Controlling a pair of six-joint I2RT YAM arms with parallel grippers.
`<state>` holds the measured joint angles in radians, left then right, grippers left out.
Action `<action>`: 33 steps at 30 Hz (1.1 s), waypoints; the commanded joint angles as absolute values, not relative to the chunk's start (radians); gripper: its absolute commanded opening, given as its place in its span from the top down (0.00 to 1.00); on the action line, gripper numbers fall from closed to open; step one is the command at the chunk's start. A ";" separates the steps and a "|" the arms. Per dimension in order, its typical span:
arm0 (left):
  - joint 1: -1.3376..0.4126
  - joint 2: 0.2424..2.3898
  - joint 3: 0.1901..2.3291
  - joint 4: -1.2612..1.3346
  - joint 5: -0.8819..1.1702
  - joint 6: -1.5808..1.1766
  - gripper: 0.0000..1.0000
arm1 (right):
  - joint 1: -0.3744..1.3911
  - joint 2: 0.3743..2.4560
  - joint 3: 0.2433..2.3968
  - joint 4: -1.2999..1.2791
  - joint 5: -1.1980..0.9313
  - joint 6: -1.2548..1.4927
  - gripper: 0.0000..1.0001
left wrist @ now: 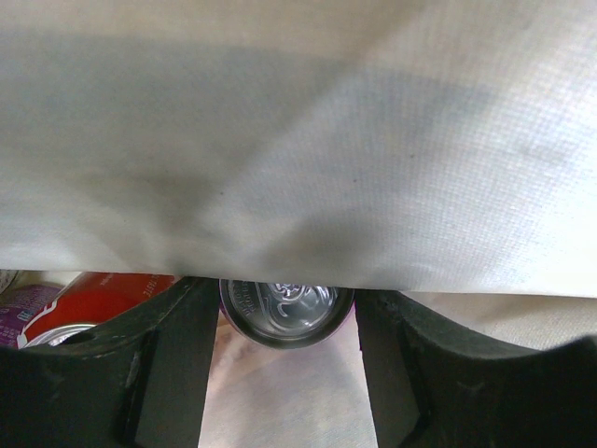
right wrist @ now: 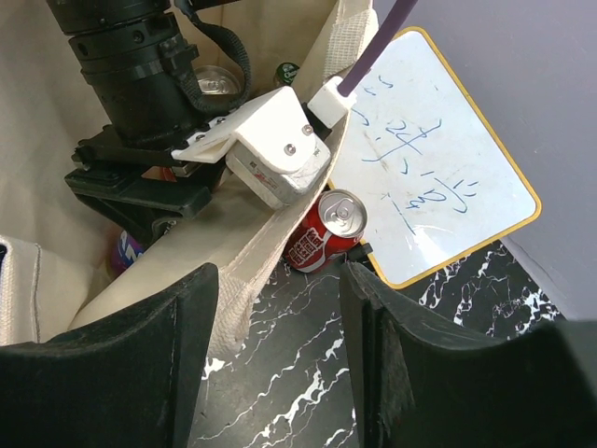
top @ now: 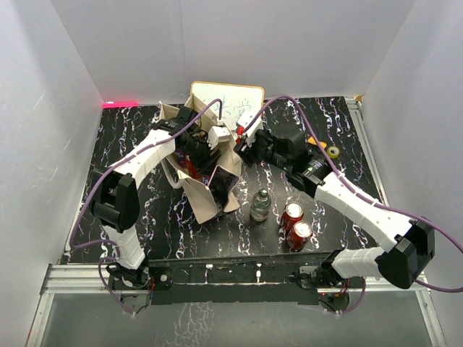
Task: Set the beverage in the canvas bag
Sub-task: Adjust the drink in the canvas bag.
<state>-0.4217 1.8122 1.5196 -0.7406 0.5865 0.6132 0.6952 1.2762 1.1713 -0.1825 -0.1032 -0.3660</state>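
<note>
I have the left gripper (left wrist: 286, 287) inside the beige canvas bag (top: 205, 201) to deposit a silver-topped can (left wrist: 283, 317); whether it's clamped is unclear. The right gripper (right wrist: 280, 269) gapes, empty.

Nothing could be read with certainty. The whiteboard (right wrist: 438, 168) carried blue handwritten strokes that stayed illegible. The red can (right wrist: 322, 235) beside it bore white lettering on its label, too small to make out. The can lid (left wrist: 284, 313) in the left wrist view showed embossed marks, blurred beyond reading.

Beige canvas bag (top: 208, 199) — red cans (top: 293, 215) — black, white-veined table (top: 137, 137)
</note>
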 commanded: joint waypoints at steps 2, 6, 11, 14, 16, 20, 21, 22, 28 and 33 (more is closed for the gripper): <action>-0.429 1.750 1.590 -0.752 0.601 0.628 0.39 | 0.686 1.284 1.255 -0.137 -0.078 -0.337 0.41; -0.429 1.703 1.627 -0.787 0.573 0.634 0.16 | 0.682 1.307 1.302 -0.181 -0.097 -0.227 0.35; -0.427 1.631 1.651 -0.787 0.526 0.636 0.04 | 0.682 1.329 1.353 -0.261 -0.148 -0.103 0.32; -0.412 1.601 1.677 -0.799 0.508 0.629 0.03 | 0.674 1.339 1.366 -0.294 -0.147 -0.049 0.30; -0.388 1.579 1.699 -0.806 0.512 0.618 0.03 | 0.668 1.344 1.369 -0.300 -0.158 -0.019 0.29; -0.344 1.527 1.743 -0.847 0.547 0.651 0.03 | 0.663 1.375 1.379 -0.300 -0.188 0.041 0.26; -0.338 1.514 1.759 -0.875 0.555 0.676 0.03 | 0.663 1.390 1.386 -0.301 -0.189 0.056 0.26; -0.335 1.502 1.772 -0.892 0.565 0.692 0.03 | 0.659 1.409 1.397 -0.302 -0.180 0.073 0.25; -0.332 1.482 1.944 -1.203 0.580 0.920 0.03 | 0.608 1.531 1.489 -0.329 -0.239 0.137 0.30; -0.332 1.533 2.163 -1.436 0.520 0.995 0.03 | 0.607 1.577 1.530 -0.320 -0.284 0.166 0.55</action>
